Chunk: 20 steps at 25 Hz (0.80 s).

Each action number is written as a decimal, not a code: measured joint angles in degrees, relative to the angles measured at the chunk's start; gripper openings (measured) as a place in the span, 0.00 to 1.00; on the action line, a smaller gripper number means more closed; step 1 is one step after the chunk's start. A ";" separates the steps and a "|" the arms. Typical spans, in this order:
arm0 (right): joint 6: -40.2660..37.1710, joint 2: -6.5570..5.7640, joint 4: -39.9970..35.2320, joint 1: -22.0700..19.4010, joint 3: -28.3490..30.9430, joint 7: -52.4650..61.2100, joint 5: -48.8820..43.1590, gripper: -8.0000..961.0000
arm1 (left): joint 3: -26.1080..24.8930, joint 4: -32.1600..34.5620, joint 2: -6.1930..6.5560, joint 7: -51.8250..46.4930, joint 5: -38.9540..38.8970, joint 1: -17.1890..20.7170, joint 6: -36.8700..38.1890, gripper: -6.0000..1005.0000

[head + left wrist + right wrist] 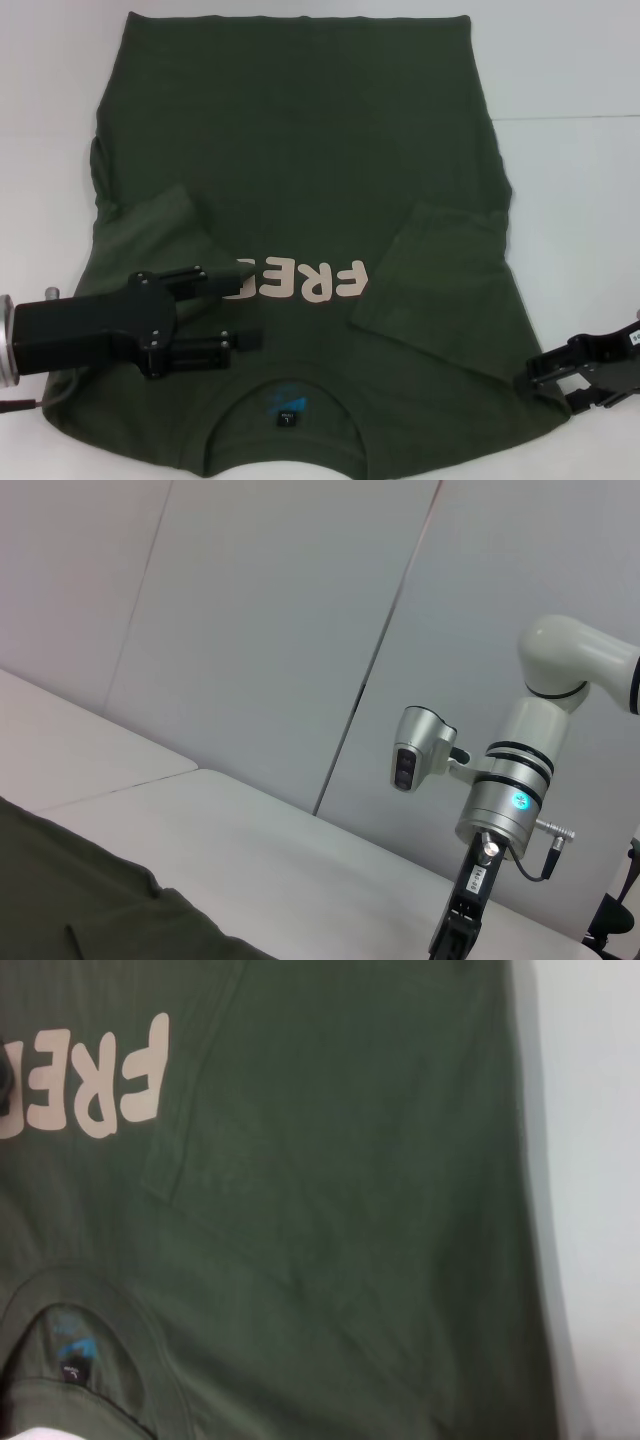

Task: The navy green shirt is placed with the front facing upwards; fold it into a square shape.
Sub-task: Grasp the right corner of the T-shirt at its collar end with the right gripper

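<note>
The navy green shirt [300,150] lies flat on the white table [580,200], front up, with its collar and blue label [285,405] nearest me. Both sleeves are folded inward: one [160,230] on the left, one [440,280] on the right, next to the cream lettering [310,282]. My left gripper [252,305] hovers open over the shirt's left chest, fingers pointing toward the lettering and holding nothing. At the shirt's near right edge, by the shoulder, my right gripper [555,385] is open. The right wrist view shows the shirt [350,1210], its lettering [100,1090] and the label [72,1350].
White table surface borders the shirt on the right [600,1160] and at the far end. In the left wrist view a corner of the shirt [80,900] lies on the table [300,840], grey wall panels stand behind, and the right arm [510,800] rises farther off.
</note>
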 joint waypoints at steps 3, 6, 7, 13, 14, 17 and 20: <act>-0.01 0.12 -0.02 0.09 0.00 -0.01 0.00 0.96 | 0.00 0.00 0.00 0.00 0.00 0.04 0.00 0.83; -0.05 0.17 -0.02 0.19 0.00 -0.03 0.00 0.96 | 0.00 0.00 0.00 0.00 0.00 0.10 0.00 0.83; -0.07 0.21 -0.02 0.21 0.00 -0.03 0.00 0.96 | 0.00 0.00 0.00 0.01 0.00 0.10 0.00 0.83; -0.22 0.75 -0.02 0.38 0.00 -0.21 0.00 0.95 | 0.00 0.00 0.00 0.14 0.00 0.10 0.00 0.83; -0.25 0.79 -0.02 0.41 0.00 -0.22 0.00 0.95 | 0.00 0.00 0.00 0.14 0.00 0.10 0.00 0.83; -0.21 0.85 -0.02 0.42 0.00 -0.21 0.00 0.95 | 0.00 0.00 0.00 0.11 0.00 0.10 0.00 0.83; -0.12 0.87 -0.02 0.39 0.00 -0.12 0.00 0.95 | 0.00 0.00 0.00 0.10 0.00 0.10 0.00 0.83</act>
